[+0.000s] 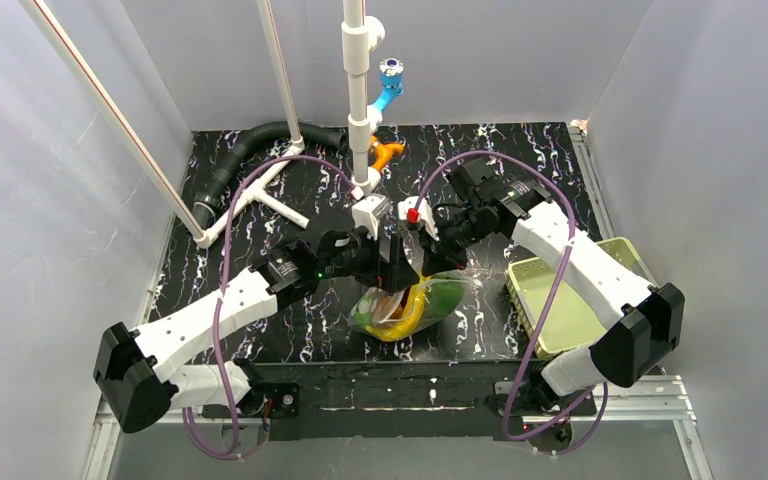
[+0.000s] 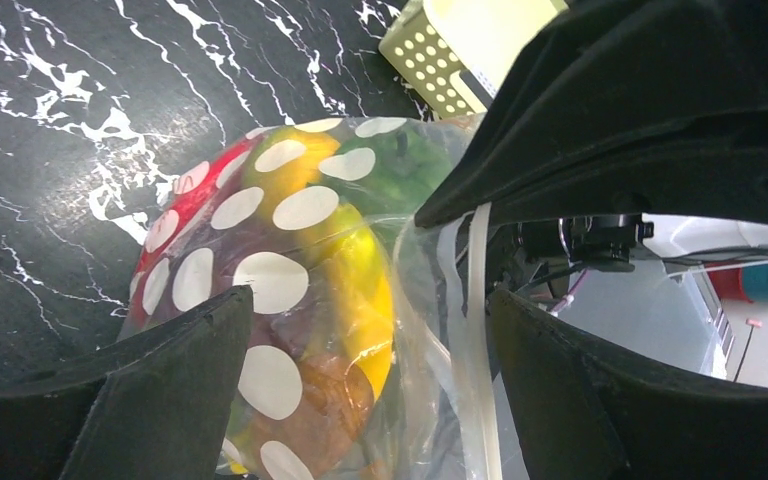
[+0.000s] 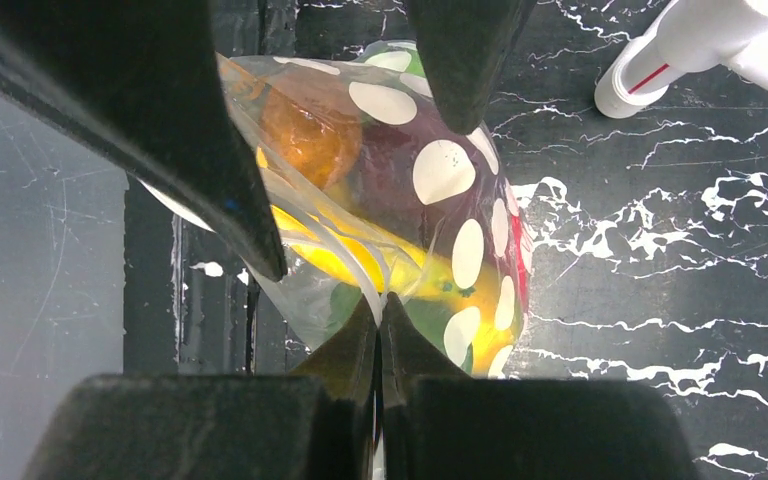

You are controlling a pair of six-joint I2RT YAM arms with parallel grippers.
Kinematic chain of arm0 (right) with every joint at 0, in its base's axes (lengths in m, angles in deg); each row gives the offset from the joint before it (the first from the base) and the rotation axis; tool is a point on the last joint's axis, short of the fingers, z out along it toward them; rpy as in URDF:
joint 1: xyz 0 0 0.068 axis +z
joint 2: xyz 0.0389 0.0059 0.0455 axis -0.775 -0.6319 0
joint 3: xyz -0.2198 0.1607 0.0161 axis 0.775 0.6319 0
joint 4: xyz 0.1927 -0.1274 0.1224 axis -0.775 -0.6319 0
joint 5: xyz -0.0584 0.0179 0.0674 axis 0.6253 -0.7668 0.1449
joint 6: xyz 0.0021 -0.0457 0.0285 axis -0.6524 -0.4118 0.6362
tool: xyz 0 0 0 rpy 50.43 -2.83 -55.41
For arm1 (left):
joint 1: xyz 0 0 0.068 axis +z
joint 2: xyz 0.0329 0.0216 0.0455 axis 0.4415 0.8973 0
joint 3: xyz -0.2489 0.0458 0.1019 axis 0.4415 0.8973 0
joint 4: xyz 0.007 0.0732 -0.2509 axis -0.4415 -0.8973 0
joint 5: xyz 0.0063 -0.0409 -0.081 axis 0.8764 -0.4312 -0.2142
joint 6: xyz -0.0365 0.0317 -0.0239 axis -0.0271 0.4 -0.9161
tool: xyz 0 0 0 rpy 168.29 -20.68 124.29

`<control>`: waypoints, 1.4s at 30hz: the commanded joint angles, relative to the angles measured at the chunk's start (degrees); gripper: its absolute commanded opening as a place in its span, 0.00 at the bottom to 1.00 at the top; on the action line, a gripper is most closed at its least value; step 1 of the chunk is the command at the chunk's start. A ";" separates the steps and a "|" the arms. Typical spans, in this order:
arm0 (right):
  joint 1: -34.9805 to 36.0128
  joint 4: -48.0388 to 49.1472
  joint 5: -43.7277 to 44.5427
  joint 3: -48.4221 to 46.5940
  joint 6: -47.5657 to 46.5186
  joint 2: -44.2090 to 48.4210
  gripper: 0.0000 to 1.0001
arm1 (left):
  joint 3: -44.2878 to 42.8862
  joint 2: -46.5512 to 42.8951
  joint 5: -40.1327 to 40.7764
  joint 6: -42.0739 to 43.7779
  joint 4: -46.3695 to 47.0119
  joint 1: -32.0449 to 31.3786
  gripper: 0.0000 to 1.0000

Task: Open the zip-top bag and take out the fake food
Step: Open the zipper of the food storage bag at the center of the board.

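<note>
Plainly, the right gripper (image 3: pixel 380 318) pinches the rim of the zip-top bag (image 1: pixel 412 300) near the worktop's (image 1: pixel 560 170) near edge; the left gripper (image 2: pixel 370 298) gapes wide astride it, fake food (image 3: pixel 300 125) inside.

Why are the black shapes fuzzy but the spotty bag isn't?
Left wrist view: the left gripper's fingers sit near the lens, so they blur; right wrist view: the right gripper's fingers blur too, while the clear white-dotted plastic bag looks sharp.
</note>
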 commanded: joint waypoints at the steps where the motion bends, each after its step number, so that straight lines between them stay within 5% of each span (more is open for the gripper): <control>1: 0.36 0.23 -2.93 -2.22 0.98 0.48 0.01 | -2.10 0.51 -1.52 2.23 -0.84 -1.39 0.86; 20: 0.36 0.39 -3.92 -2.37 1.69 -0.42 0.01 | -3.22 3.66 -1.11 5.88 -2.47 -2.64 0.71; 27: 0.34 0.34 -3.87 -2.29 1.66 -0.45 0.01 | -4.75 5.39 -0.97 6.88 -4.12 -2.64 0.45; 31: 0.37 0.33 -3.75 -2.12 1.62 -0.54 0.01 | -5.35 5.39 -0.58 6.88 -4.10 -2.62 0.05; 34: 0.47 0.35 -3.37 -2.18 1.70 -0.47 0.01 | -4.66 4.36 0.59 5.68 -3.29 -2.66 0.00; 42: 0.43 -2.18 -1.09 -4.32 0.63 1.36 0.46 | -0.94 -1.43 4.32 -0.14 0.24 -2.66 0.00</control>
